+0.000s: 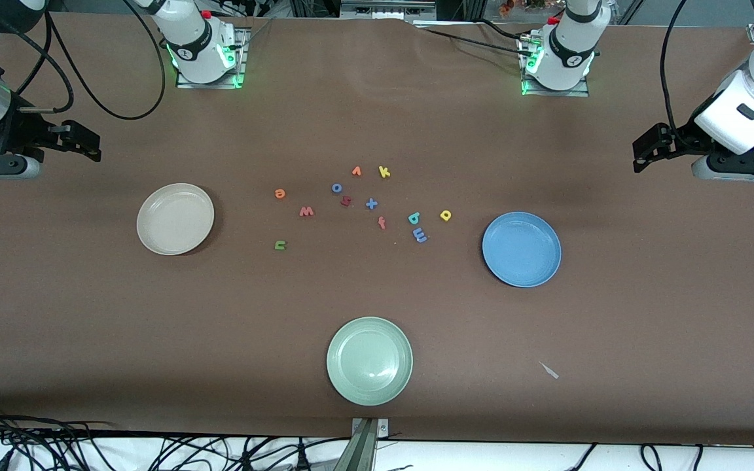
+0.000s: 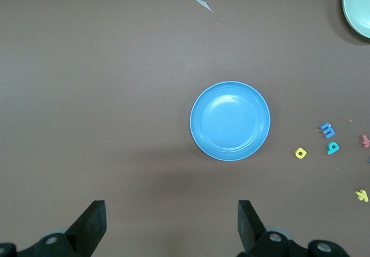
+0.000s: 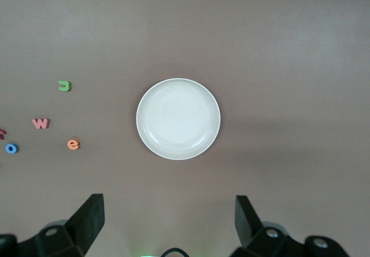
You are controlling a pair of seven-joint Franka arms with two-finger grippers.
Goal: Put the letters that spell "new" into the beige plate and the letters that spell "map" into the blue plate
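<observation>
The beige plate (image 1: pixel 175 218) (image 3: pixel 178 118) lies empty toward the right arm's end of the table, and the blue plate (image 1: pixel 521 248) (image 2: pixel 230 121) lies empty toward the left arm's end. Between them are the scattered letters. The orange "e" (image 1: pixel 279 193) (image 3: pixel 73 144), pinkish "w" (image 1: pixel 306 211) (image 3: pixel 40 123) and green "n" (image 1: pixel 280 245) (image 3: pixel 65 85) lie on the beige plate's side. Light blue "m" (image 1: pixel 419 234) (image 2: pixel 328 130), teal "p" (image 1: pixel 414 218) (image 2: pixel 332 148) and yellow "a" (image 1: pixel 446 214) (image 2: pixel 300 152) lie close to the blue plate. My right gripper (image 1: pixel 82 140) (image 3: pixel 169 219) and left gripper (image 1: pixel 645 154) (image 2: pixel 171 222) hang open and empty over bare table at their own ends.
A pale green plate (image 1: pixel 369 360) sits nearest the front camera. Other letters lie in the middle cluster: yellow "k" (image 1: pixel 384 172), orange "v" (image 1: pixel 356 171), blue "o" (image 1: pixel 336 188), blue "x" (image 1: pixel 371 203), red "f" (image 1: pixel 382 222). A small pale scrap (image 1: pixel 549 370) lies nearer the front camera than the blue plate.
</observation>
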